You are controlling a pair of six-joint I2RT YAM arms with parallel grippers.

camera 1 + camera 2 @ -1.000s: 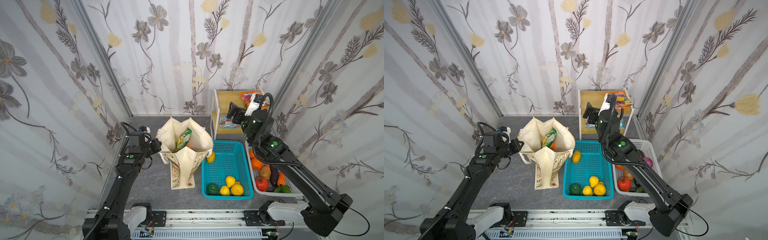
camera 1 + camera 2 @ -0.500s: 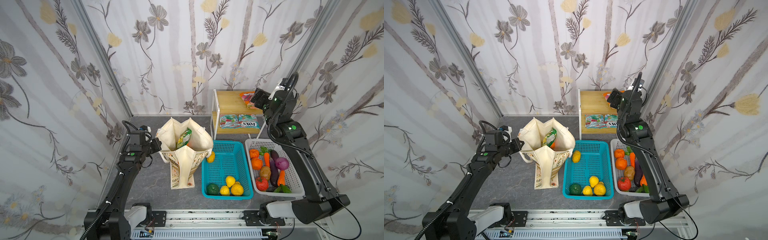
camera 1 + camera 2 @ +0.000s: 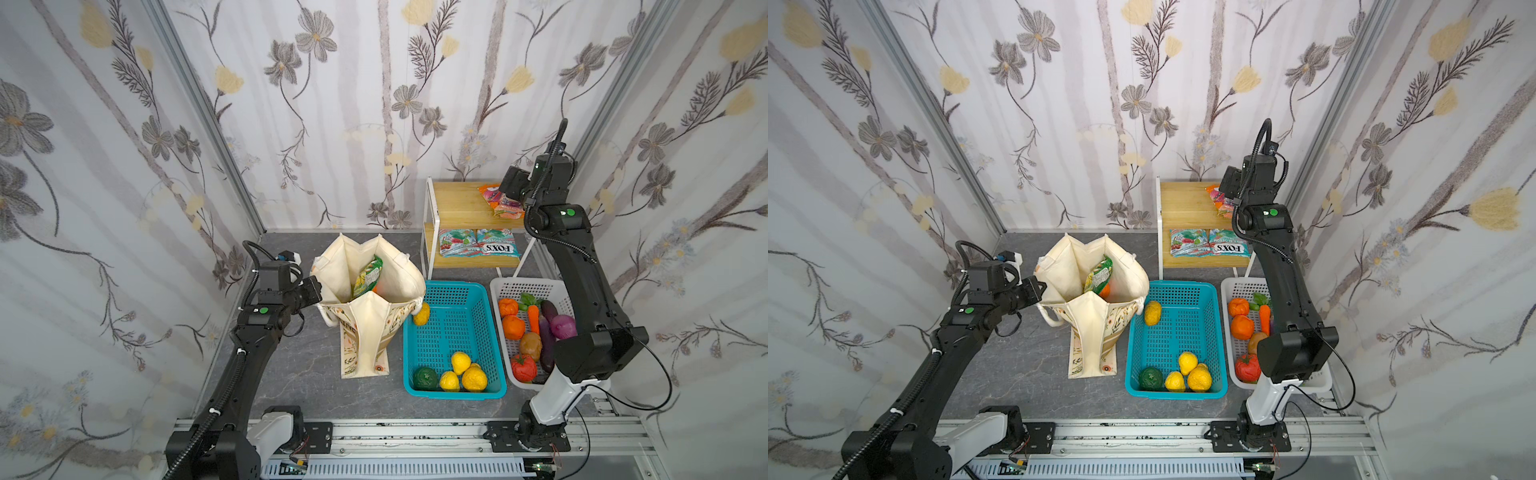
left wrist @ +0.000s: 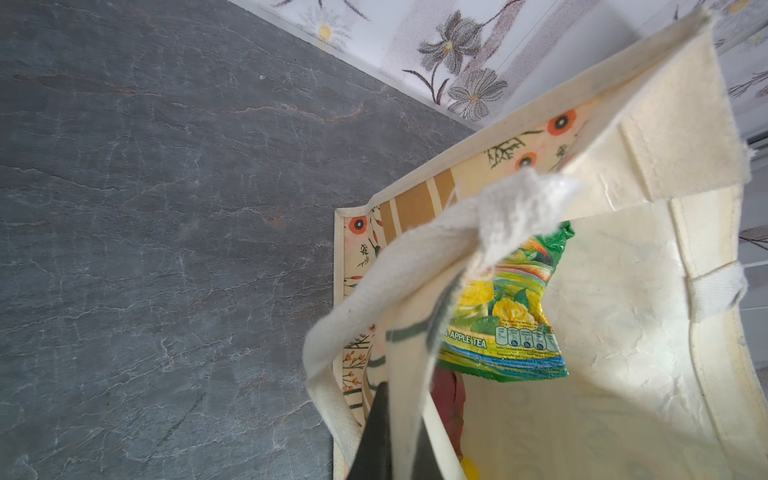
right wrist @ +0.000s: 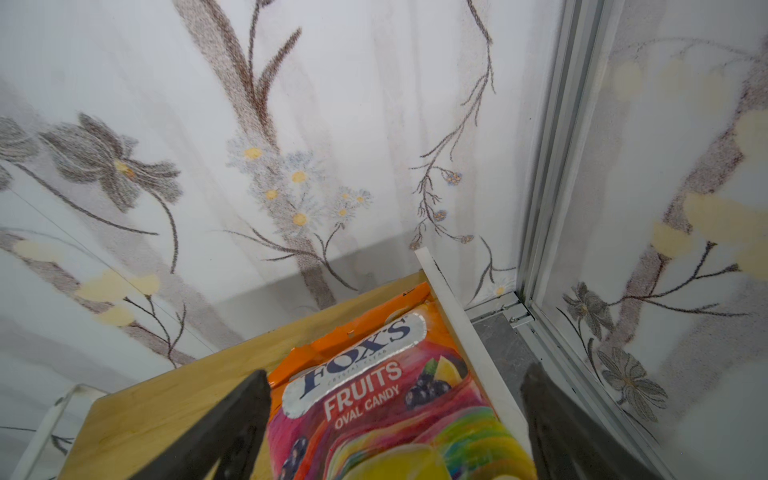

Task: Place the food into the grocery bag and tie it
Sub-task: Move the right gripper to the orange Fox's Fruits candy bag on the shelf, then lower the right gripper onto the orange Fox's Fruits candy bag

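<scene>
Grey slate tabletop, walled on three sides by floral wallpaper, carries everything in both top views. Left of centre, at about 9 o'clock, stands the grocery bag (image 3: 399, 282) (image 3: 1129, 286). It is cream canvas with a flower print and tan bands on the outside, and a thick white rope handle (image 4: 374, 291) loops over its rim. Its mouth gapes open. Inside, a glossy green packet (image 3: 368, 276) (image 3: 1099, 274) (image 4: 511, 307) stands on edge, with something orange tucked beside it.

More of the food lies outside the bag:
- Yellow lemons (image 3: 461, 361) sit at the 6 o'clock end of a teal basket (image 3: 457, 291), just right of the bag.
- A purple onion (image 3: 563, 326) and an orange (image 3: 513, 327) share a white basket (image 3: 519, 284) at 4 o'clock.
- An orange packet (image 3: 494, 195) (image 5: 395, 407) marked FOX'S FRUITS lies on the top board of a wooden shelf (image 3: 457, 203) at 1 o'clock.
- Two teal packets (image 3: 478, 243) lie on the lower board.

The left arm rises from the front rail at 7 o'clock, with its forearm pointing toward 1 o'clock and its gripper end turned toward 3 o'clock. The left gripper (image 3: 316, 286) (image 4: 401, 419) is pressed together on the bag's rim at its 9 o'clock side, and the wrist view shows the canvas pinched between the dark fingers.

The right arm stands tall from 5 o'clock and reaches back over the white basket to the shelf. The right gripper (image 3: 509, 189) (image 5: 397, 372) is spread wide and tipped down over the orange packet. One finger is over the wood and the other is past the shelf's white edge. Whether either finger touches the packet cannot be told.
</scene>
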